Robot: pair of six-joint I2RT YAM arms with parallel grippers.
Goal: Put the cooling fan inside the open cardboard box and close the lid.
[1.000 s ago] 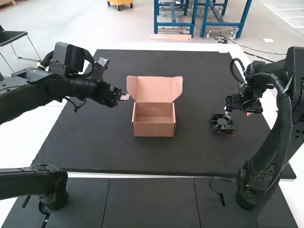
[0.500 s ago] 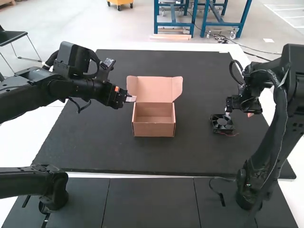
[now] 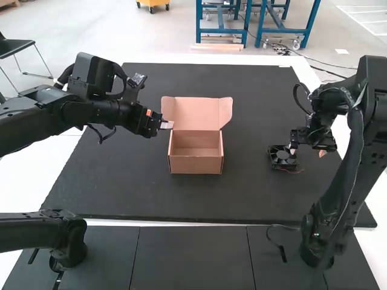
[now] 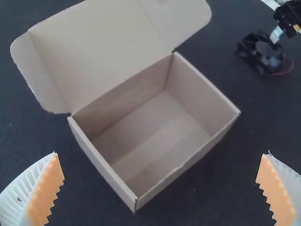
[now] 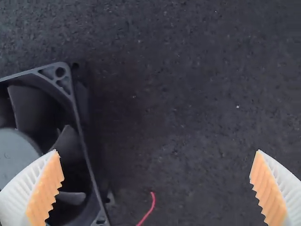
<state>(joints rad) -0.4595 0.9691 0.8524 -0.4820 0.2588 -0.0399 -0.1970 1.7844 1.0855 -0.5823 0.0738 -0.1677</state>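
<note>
The fan (image 3: 283, 157) lay flat on the mat (image 3: 242, 193), right of the box (image 3: 195, 158). The box stood open, its lid upright at the far side and its long axis running left to right. The right gripper (image 3: 307, 150) hung wide open over the fan's right edge, empty. The left gripper (image 3: 163, 124) hovered wide open by the lid's left flap, empty.

left arm (image 3: 48, 115) and right arm (image 3: 358, 157) are both chunky matte black with fat round joints, thin black cables (image 3: 298, 90) looping near the wrists. left claw (image 3: 158, 122) and right claw (image 3: 307, 149) have white ribbed fingers (image 4: 21, 197), orange sawtooth pads (image 4: 47, 186).
</note>
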